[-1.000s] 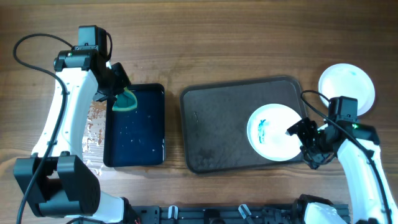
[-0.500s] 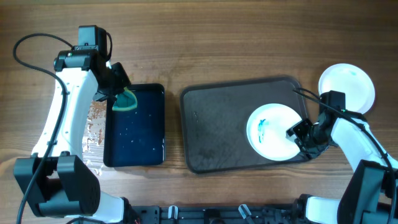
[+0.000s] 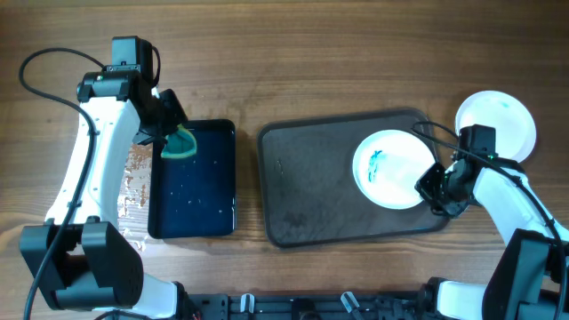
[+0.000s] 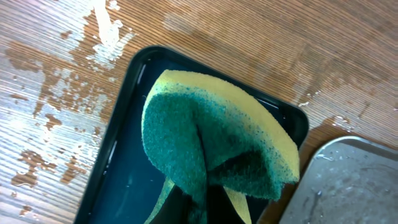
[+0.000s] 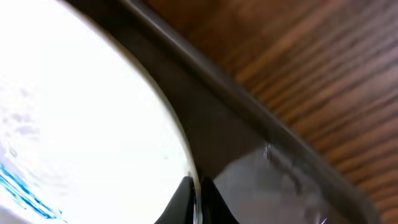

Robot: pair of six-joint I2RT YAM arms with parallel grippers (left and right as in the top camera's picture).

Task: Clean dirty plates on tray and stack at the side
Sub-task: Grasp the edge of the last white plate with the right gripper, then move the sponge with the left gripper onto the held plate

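One dirty plate (image 3: 388, 169), white with a blue-teal smear at its left, lies on the right part of the dark brown tray (image 3: 311, 187). My right gripper (image 3: 433, 183) is shut on the plate's right rim. In the right wrist view the two black fingertips (image 5: 186, 198) pinch the thin white edge of the plate (image 5: 81, 112) above the tray (image 5: 242, 155). My left gripper (image 3: 174, 133) is shut on a folded green and yellow sponge (image 4: 211, 143) held over the black tray (image 3: 196, 191). A plain white plate (image 3: 496, 124) rests on the table at the far right.
The glossy black tray (image 4: 118, 180) holds water. Wet splashes (image 3: 135, 178) mark the wood to its left. A black cable (image 3: 53, 62) loops behind the left arm. The arms' bases stand along the front edge.
My right gripper has closed onto the dirty plate's right rim, and the plate has shifted toward the back of the tray. The left arm and sponge have stayed still.
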